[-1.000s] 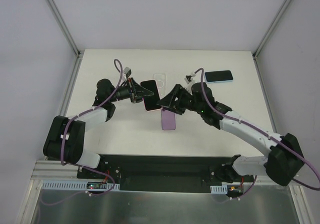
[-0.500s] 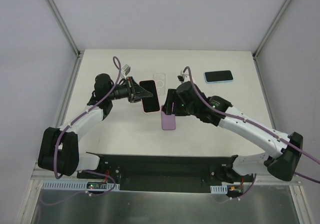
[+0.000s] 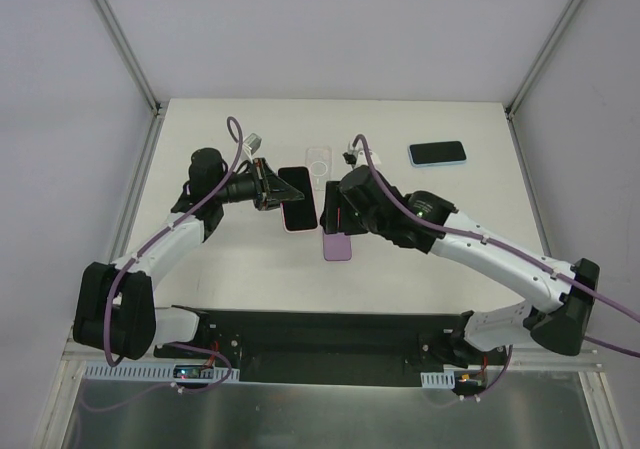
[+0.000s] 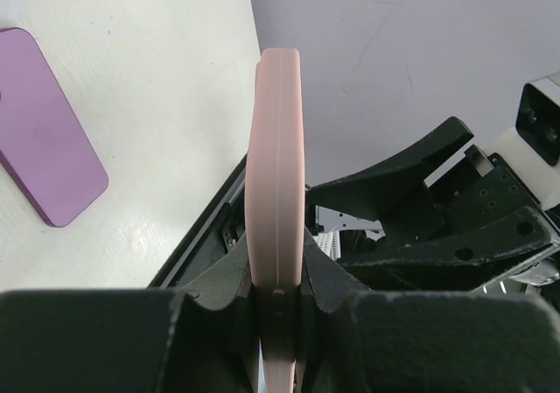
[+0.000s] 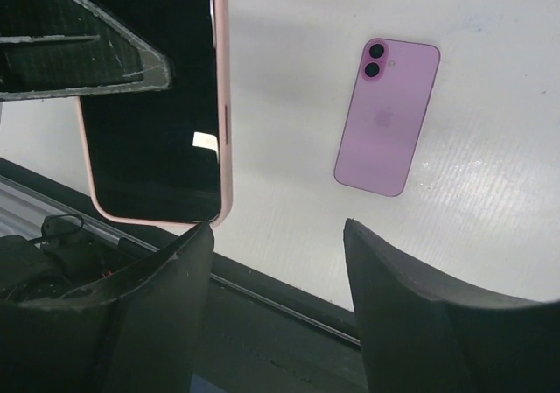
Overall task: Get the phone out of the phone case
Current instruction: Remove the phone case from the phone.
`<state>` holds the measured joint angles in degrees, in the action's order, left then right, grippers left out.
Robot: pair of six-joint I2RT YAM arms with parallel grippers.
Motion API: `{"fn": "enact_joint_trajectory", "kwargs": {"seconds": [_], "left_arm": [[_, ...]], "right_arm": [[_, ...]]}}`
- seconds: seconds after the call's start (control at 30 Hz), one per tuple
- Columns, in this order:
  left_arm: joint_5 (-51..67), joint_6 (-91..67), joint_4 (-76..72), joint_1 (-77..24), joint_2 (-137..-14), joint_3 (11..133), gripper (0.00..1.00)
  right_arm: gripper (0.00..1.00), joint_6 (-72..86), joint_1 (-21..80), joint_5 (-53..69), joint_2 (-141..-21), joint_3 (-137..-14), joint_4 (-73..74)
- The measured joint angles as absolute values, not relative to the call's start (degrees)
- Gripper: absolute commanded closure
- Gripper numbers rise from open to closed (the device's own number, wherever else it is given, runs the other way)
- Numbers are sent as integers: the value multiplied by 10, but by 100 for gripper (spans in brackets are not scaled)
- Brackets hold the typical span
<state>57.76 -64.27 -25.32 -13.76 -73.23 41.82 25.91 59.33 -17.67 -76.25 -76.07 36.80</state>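
A phone with a black screen sits in a pink phone case held up off the table. My left gripper is shut on it. The left wrist view shows the case edge-on, clamped between both fingers. My right gripper hovers open just right of the case. Its left fingertip stands just below the case's lower corner; nothing is between its jaws. The case still wraps the phone.
A purple phone lies face down on the white table, partly under my right wrist. An empty clear case lies behind. A phone in a light blue case rests at the back right. The black base rail runs along the near edge.
My right arm has turned its open gripper beside the held case. The left gripper has kept its grip and shifted the case only slightly.
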Motion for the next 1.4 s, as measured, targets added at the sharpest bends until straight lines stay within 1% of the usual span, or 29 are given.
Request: {"fn": "enact_joint_trajectory", "kwargs": {"seconds": [0.23,0.6,0.77,1.0,1.17,1.4], "left_arm": [[573,-634,-234,-138,-729,421,100],[553,-615,-213,-138,-723,428,100],[557,-621,-205,-138,-714,443,100],[567,-639,-221,-138,-700,453,100],[568,-639,-220,-138,-693,453,100],[568,-639,-220,-138,-693,453,100]], "right_arm": [[37,251,609,-182,-809,-795,376],[38,251,617,-259,-863,-844,442],[38,250,615,-288,-880,-836,480],[39,254,615,-277,-889,-801,467],[39,263,615,-277,-866,-764,438],[38,260,615,-278,-748,-758,401]]}}
